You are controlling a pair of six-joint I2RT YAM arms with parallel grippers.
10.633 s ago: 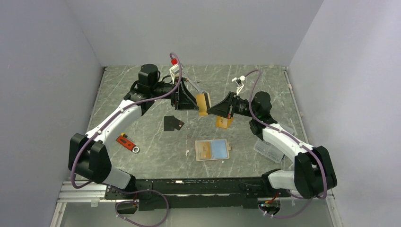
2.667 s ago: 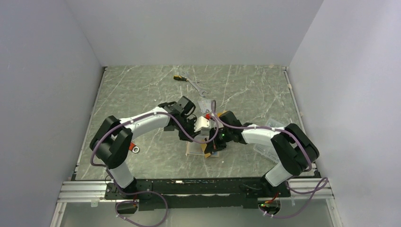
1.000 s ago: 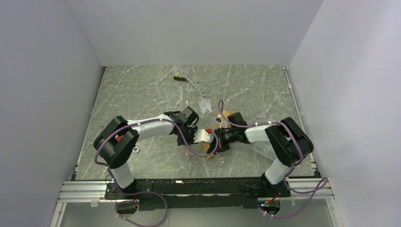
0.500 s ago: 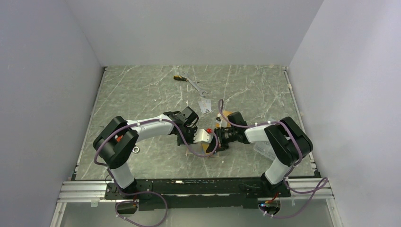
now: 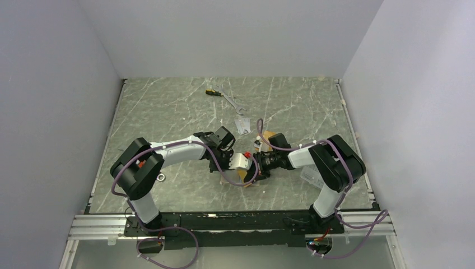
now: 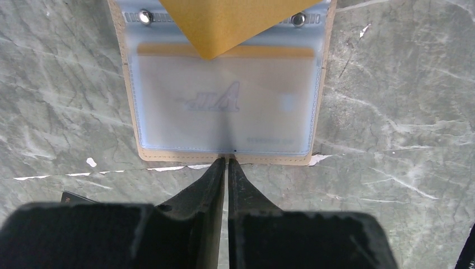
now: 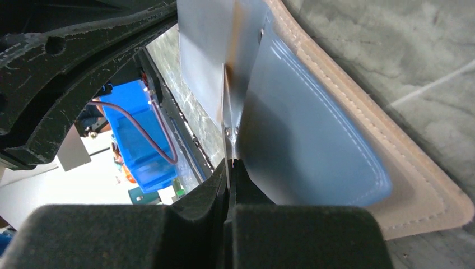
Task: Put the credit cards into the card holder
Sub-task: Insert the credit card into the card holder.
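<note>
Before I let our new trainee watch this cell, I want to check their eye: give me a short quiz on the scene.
1. True or false: the card holder lies folded shut on the table.
2. The card with its corner over the holder's pocket is: A black, B orange, C silver.
3. Which pincer grips the holder's plastic leaf?
Key: 1 false; 2 B; 3 the left pincer.

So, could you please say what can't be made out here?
- Left wrist view: orange card cut off by the top edge; print on the pocketed card blurred behind the frosted sleeve of the card holder.
- Top view: holder mostly under the left arm and right arm.
- Right wrist view: what the right hand pinches, too close.
</note>
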